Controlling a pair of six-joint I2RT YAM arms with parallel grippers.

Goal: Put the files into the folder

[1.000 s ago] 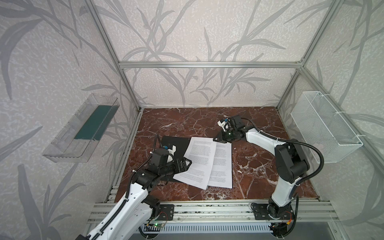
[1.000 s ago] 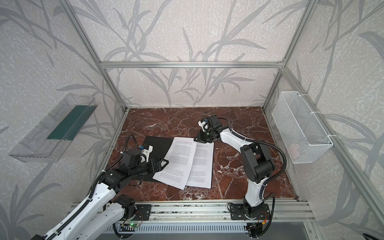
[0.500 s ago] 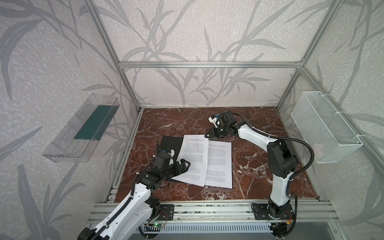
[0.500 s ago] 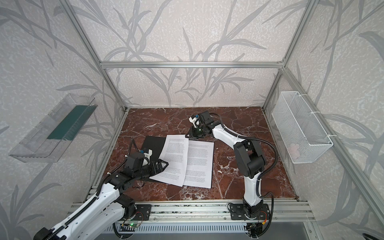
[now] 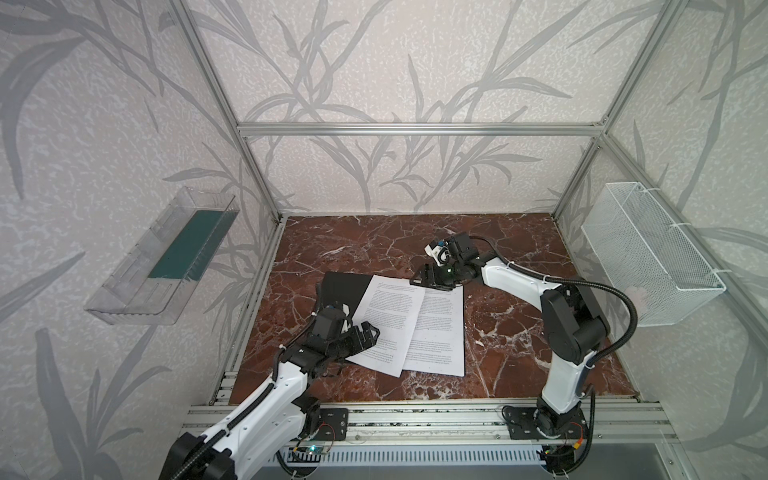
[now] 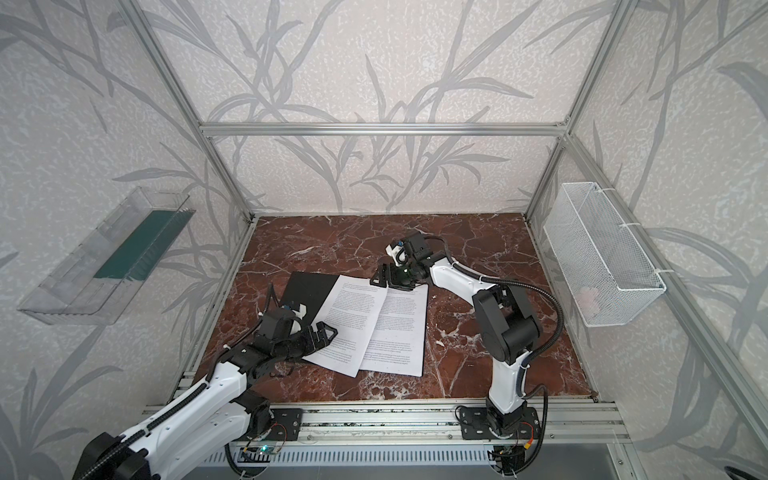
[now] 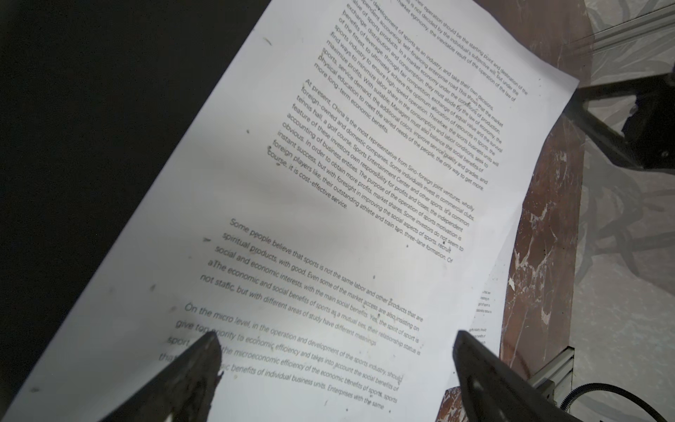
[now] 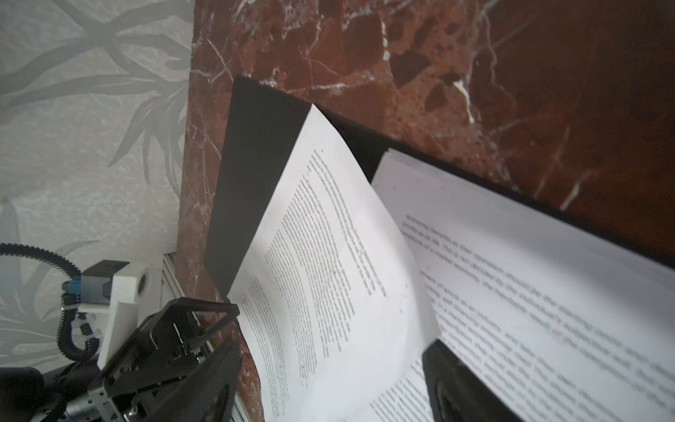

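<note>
On the left, we're hovering the left fingers (image 5: 368, 331), spread wide, over the near left edge of the skewed top sheet (image 5: 390, 320). Its long axis is running away from them across the open black folder (image 5: 340, 286) on the table (image 5: 519, 332). Rightward, the other files (image 5: 442, 328) are sitting stacked on the folder's right half. At their far edge the right fingers (image 5: 424, 279) are standing apart, gripping nothing. We're judging the left arm nearer that sheet's side.

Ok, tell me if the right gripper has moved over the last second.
Yes. The right gripper has shifted left, away from the wire basket, along the files' far edge.
</note>
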